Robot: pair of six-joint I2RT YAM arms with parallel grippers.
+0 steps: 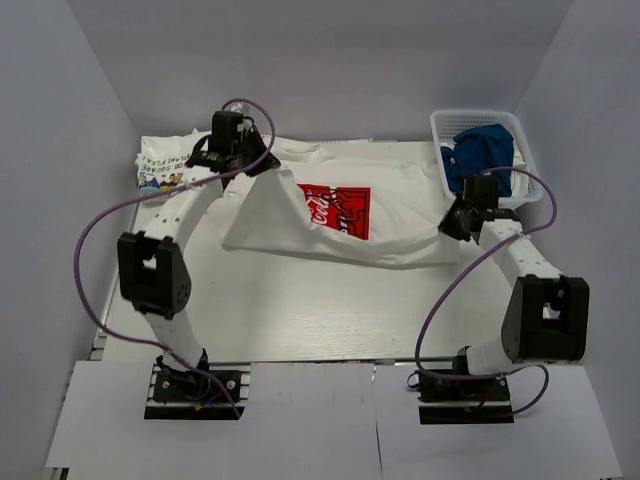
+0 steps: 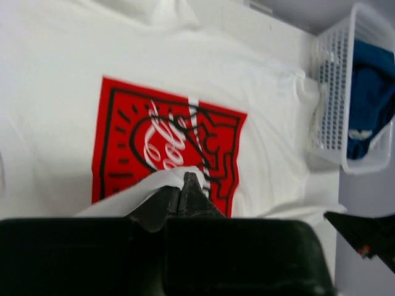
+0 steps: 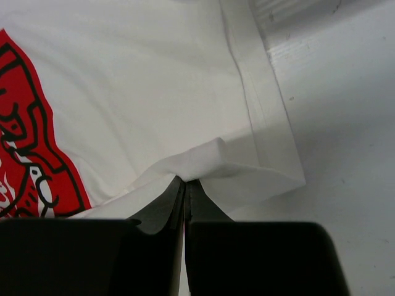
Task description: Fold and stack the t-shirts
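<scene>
L pincer [image 2: 187, 180] clamped tight on a raised fold of white cotton tee w/ red square Coca-Cola print [image 1: 400, 195]. R pincer [image 3: 185, 183] also fully closed, pinching tee by its hemmed edge. Tee spread betw. both grips, across far half of white tabletop [image 1: 300, 310]. White tee w/ cartoon print [image 1: 165, 168] lies at far-left corner. Blue tee [image 1: 480, 150] bunched in white mesh basket [image 1: 440, 130], far-right corner.

The Coca-Cola t-shirt [image 1: 290, 228] is white, its square print red with black lines and white script. At ten o'clock, the cartoon t-shirt [image 1: 165, 165] shows multicoloured figures. At two o'clock, a blue t-shirt [image 1: 480, 150] fills a white mesh basket [image 1: 438, 135].
</scene>
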